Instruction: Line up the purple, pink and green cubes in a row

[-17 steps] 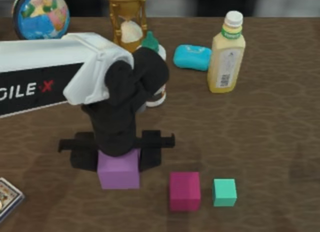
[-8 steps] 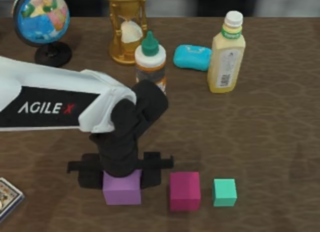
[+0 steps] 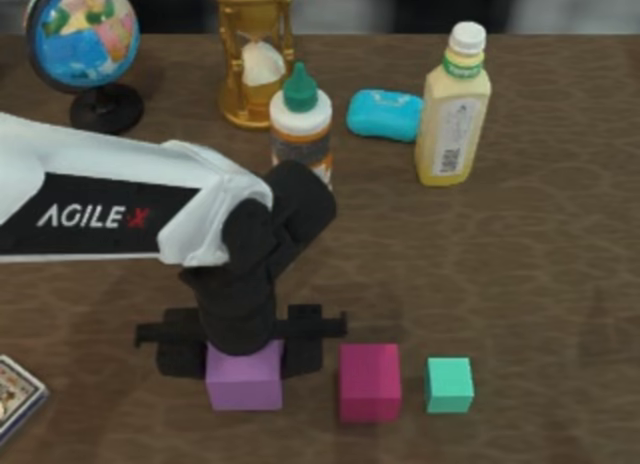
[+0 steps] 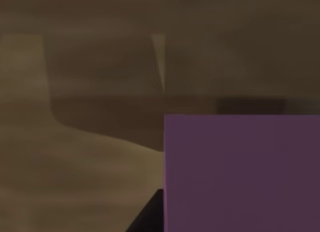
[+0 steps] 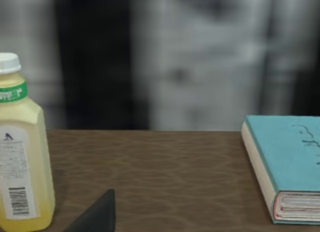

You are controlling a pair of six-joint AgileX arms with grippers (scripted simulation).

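1. Purple cube (image 3: pixel 243 376) is held in the left gripper (image 3: pixel 243 342), jaws closed on either side of it.
2. Pink cube (image 3: pixel 370 382) lies just right of the jaws; green cube (image 3: pixel 449 385) beyond it, aligned.
3. Right gripper is out of the top view; I cannot tell its jaws' state.

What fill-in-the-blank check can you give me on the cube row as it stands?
1. The cube in the left gripper is ____.
2. The pink cube sits between the purple cube and the ____ cube.
3. The soap bar lies between the dropper bottle and the ____ bottle.
Missing: purple; green; yellow
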